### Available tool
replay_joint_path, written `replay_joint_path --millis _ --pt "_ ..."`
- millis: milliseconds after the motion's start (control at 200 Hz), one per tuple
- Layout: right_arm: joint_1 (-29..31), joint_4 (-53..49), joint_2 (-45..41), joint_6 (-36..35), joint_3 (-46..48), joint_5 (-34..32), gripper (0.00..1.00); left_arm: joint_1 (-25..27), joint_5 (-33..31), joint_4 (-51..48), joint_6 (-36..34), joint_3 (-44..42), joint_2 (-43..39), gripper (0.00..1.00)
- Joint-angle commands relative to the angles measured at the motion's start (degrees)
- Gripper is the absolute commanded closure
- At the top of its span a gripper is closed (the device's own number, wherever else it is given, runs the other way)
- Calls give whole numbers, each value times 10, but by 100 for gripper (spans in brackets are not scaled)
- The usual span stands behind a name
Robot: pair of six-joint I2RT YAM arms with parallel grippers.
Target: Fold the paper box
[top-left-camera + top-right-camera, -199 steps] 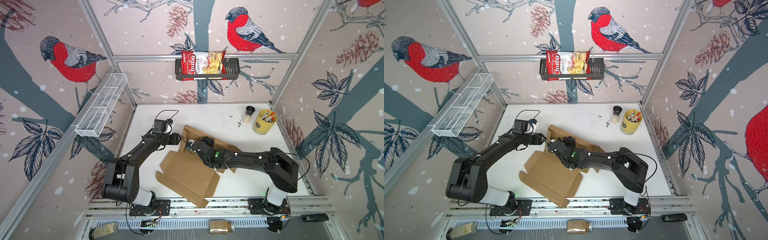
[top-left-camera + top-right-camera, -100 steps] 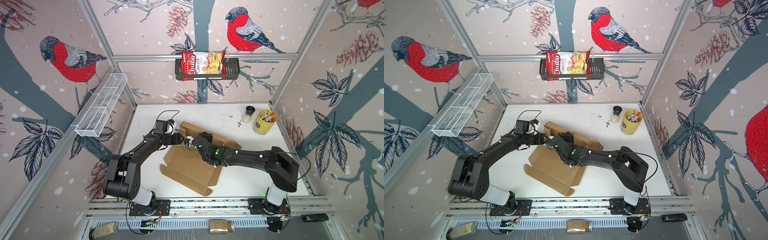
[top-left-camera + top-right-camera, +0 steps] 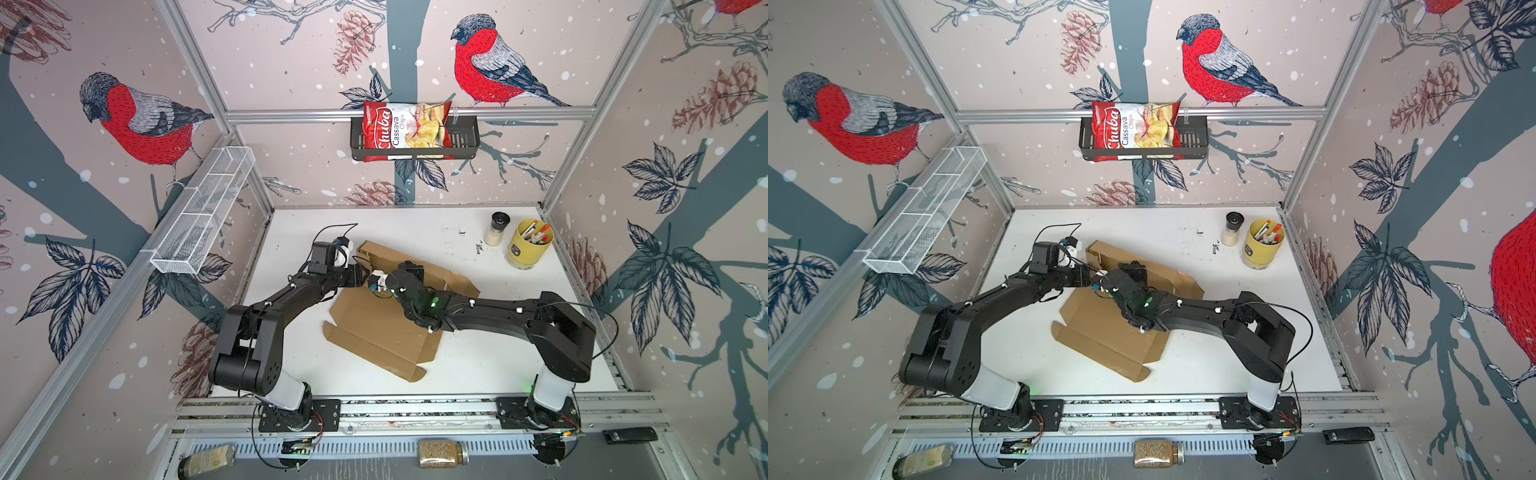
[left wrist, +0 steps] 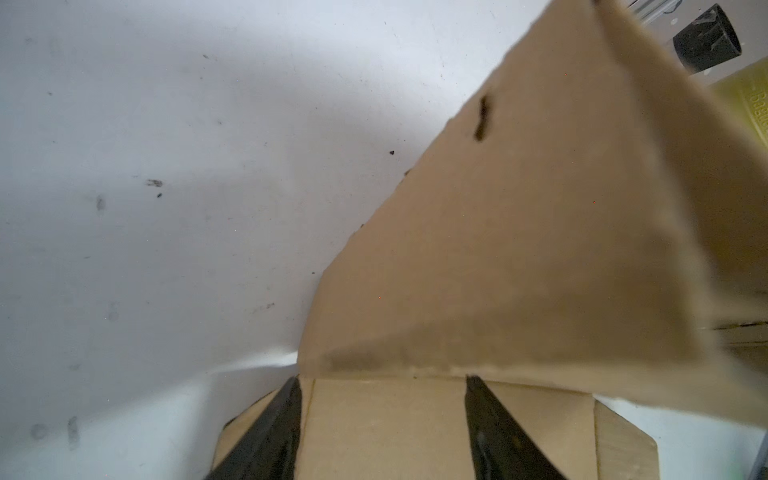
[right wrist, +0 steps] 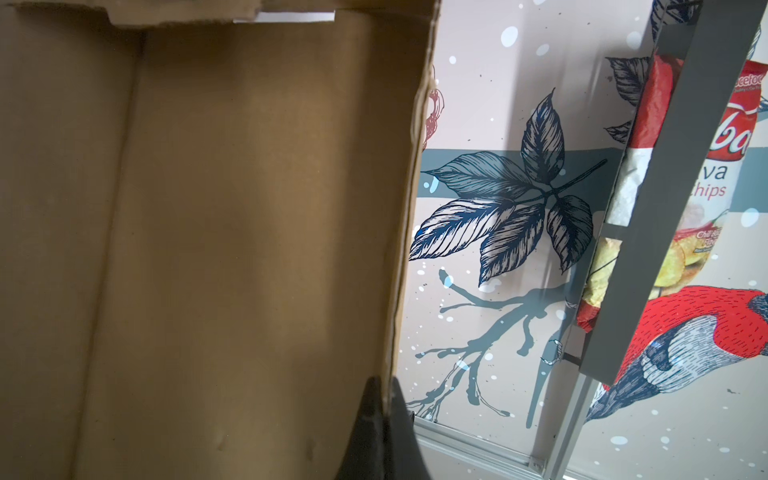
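Pinching paper box [image 5: 249,249] edge, right gripper [image 5: 384,388]; left gripper [image 4: 382,384] spread; "Chuba Cassava Chips" bag [image 3: 405,131] behind.

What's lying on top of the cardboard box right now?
The right arm crosses over the paper box, the right gripper shut on a raised panel's edge; the left gripper sits open over a flap. The cardboard under the arm is hidden.
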State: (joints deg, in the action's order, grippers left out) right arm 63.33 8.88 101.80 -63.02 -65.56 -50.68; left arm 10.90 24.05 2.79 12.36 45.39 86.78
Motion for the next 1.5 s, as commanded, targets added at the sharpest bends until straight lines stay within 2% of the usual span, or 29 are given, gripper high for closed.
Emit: replay_joint_path --millis 0,225,345,495,655,921,1076,1166,1261,1306,1416,1496 --pt "-1 10 -2 1 1 13 100 5 -11 135 -12 -39 -22 39" --pt "-1 11 -2 3 2 22 100 7 -45 237 -54 -90 -46 38" --pt "-1 11 -3 4 2 24 100 7 -62 242 -71 -90 -46 37" --pt "-3 10 -6 4 6 26 100 9 -31 257 -57 -111 -74 37" --pt "-4 12 -7 3 5 28 100 13 -94 270 -82 -134 -83 33" --pt "-1 12 -13 3 7 30 100 12 -87 273 -102 -112 -60 33" --pt "-3 11 -10 4 8 31 100 12 -51 283 -79 -130 -115 32" --pt "-6 14 -9 0 7 30 100 12 -58 230 -84 -112 -175 30" --pt "-6 17 -6 -3 7 28 100 7 -114 166 -70 -82 -229 29" --pt "-4 21 -3 -4 6 25 100 -5 -109 141 -69 -66 -246 28" --pt "-2 23 6 -6 1 19 100 -51 -77 86 -48 -30 -245 28" --pt "2 29 13 -9 -2 8 100 -78 -100 34 -35 2 -215 29"
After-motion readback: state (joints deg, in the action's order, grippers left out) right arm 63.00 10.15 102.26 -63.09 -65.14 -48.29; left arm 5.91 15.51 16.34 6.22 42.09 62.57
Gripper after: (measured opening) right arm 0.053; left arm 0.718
